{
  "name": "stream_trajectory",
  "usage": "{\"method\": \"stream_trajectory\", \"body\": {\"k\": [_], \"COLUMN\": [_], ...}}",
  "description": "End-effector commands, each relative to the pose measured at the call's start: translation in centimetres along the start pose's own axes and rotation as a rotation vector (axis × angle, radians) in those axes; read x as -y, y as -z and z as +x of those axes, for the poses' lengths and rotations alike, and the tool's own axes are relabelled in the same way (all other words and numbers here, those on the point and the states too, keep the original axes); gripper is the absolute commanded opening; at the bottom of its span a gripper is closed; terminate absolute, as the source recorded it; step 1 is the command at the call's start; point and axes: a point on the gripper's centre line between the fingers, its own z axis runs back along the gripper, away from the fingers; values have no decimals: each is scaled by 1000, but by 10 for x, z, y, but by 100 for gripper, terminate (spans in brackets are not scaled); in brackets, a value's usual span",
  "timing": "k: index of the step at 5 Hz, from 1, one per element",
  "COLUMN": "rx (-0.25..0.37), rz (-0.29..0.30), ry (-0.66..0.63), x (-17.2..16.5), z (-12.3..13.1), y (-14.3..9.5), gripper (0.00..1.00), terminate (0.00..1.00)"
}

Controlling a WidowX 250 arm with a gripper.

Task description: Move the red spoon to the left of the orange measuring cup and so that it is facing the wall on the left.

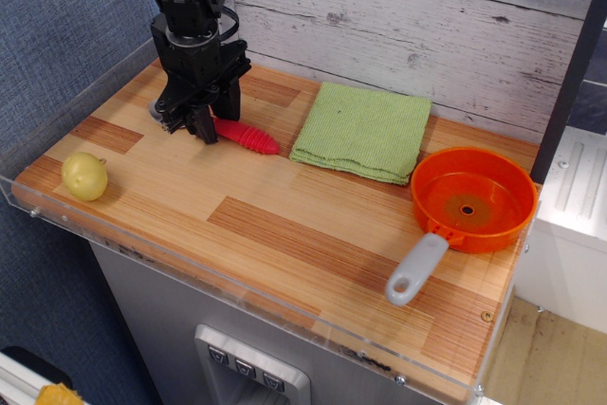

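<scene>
Red spoon [245, 135] lies under the claw [201, 120], handle sticking out right; claw pinches its middle.

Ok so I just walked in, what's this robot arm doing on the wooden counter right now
The arm's gripper is down over the middle of the red spoon, its fingers straddling the handle near the bowl at the back left of the counter. I can't tell whether they are clamped on it. The spoon lies flat, its red handle pointing toward the green cloth. The orange measuring cup sits far off at the right, and a yellow fruit rests near the front left corner.
</scene>
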Motion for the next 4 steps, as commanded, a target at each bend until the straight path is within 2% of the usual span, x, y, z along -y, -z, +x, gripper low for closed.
{"method": "stream_trajectory", "body": {"k": [1, 2, 3, 4], "rx": [32, 44, 94, 117], "rz": [-38, -58, -69, -87], "ry": [-28, -33, 4, -3], "x": [-4, -3, -4, -12], "z": [11, 16, 17, 16], "y": [-15, -26, -47, -65], "gripper": [0, 0, 0, 0], "terminate": [0, 0, 0, 0]}}
